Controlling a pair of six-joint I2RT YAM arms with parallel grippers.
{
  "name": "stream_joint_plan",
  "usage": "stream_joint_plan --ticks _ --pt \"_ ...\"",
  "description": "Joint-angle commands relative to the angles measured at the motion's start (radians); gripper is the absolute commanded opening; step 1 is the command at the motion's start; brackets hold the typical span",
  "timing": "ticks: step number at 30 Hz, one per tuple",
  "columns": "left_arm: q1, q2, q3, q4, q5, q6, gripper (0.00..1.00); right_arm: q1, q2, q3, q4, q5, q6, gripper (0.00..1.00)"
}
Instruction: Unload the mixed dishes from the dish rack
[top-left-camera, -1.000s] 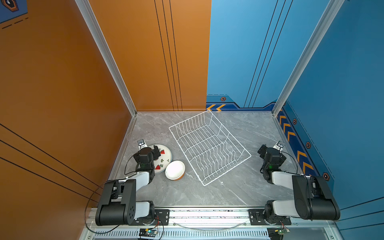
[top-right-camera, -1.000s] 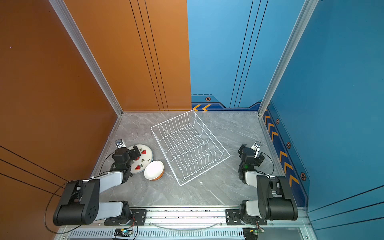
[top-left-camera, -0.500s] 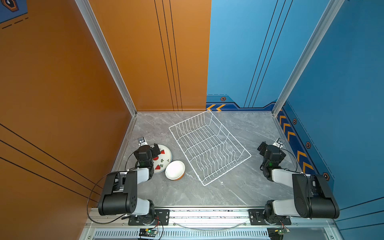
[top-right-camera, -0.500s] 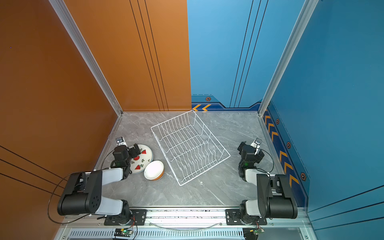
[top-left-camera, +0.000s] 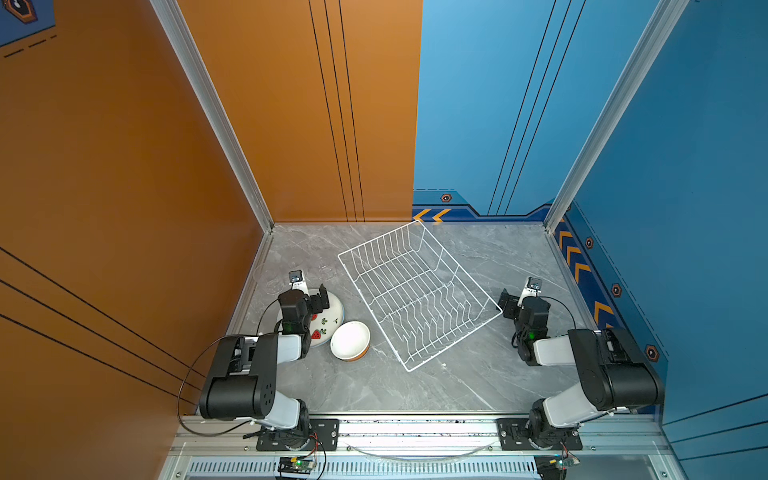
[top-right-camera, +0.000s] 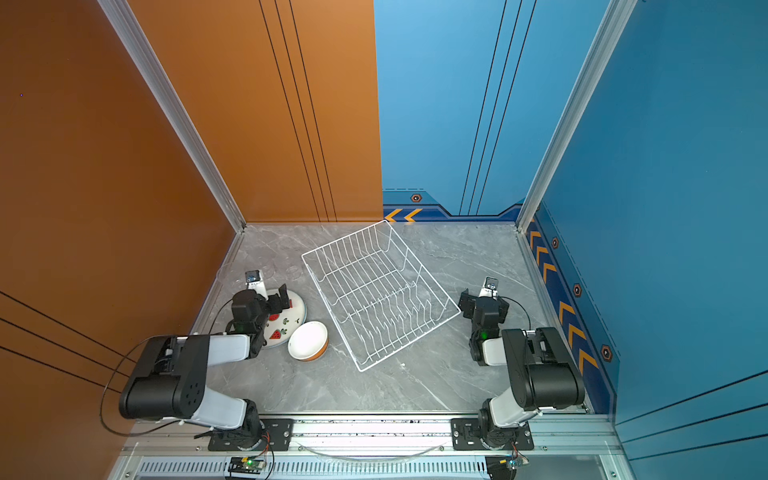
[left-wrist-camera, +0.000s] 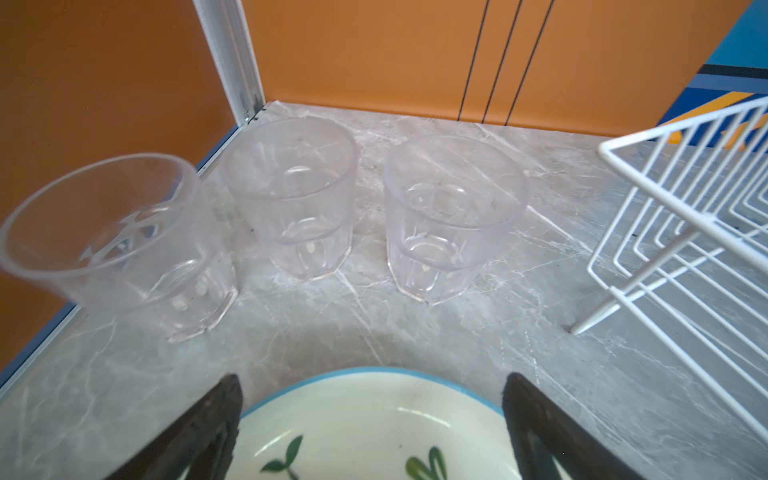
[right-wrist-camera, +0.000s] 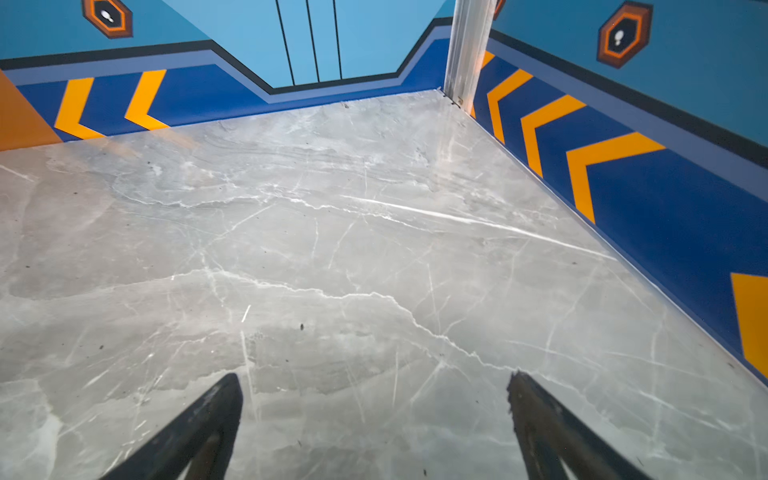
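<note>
White wire is all there is to the dish rack (top-left-camera: 415, 297) in both top views: it sits askew in the middle of the marble tabletop (top-left-camera: 415, 390) with nothing between its prongs, as it did a second ago, so the change lies in the arms alone. Over that second the left arm has moved its elbow forward while the left gripper (top-left-camera: 321, 298) has kept over the watermelon plate (top-left-camera: 328, 326), and the right gripper (top-left-camera: 510, 305) has edged toward the rack's near right corner, now just beside it; whether it touches I cannot tell. No dish has shifted. Both grippers stand spread wide and carry nothing, so I judge the unloading finished and the arms merely settling. The orange bowl (top-left-camera: 350, 340) stands right way up just beside the plate, between it and the rack. Three clear glasses (left-wrist-camera: 293, 195) stand upright in a row, apart from one another, in the left wrist view, beyond the plate's blue edge and beside one corner of the rack; the top views give them only as faint rings near the orange wall. The right wrist view shows only bare marble and chevron-striped walls past its spread fingers (right-wrist-camera: 220, 407), so no dish waits on that side
</note>
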Motion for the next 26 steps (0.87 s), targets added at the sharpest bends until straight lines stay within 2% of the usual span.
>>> stream_joint_plan --ticks 1,2,8,17,26 --pt "-0.004 0.024 -0.022 0.072 0.073 0.042 0.98 -0.013 -0.012 0.025 0.011 -0.024 -0.024 1.0" --pt "-0.003 0.024 -0.024 0.079 0.061 0.036 0.98 -0.011 0.006 0.02 0.052 -0.02 -0.026 1.0" --pt "-0.026 0.033 -0.022 0.089 0.0 0.043 0.98 -0.002 -0.001 0.034 0.008 0.011 -0.026 1.0" --pt "-0.132 0.036 -0.042 0.132 -0.145 0.125 0.98 0.002 0.002 0.032 0.02 0.024 -0.028 1.0" --pt "-0.11 0.039 -0.008 0.072 -0.14 0.102 0.98 0.008 0.002 0.035 0.016 0.045 -0.027 1.0"
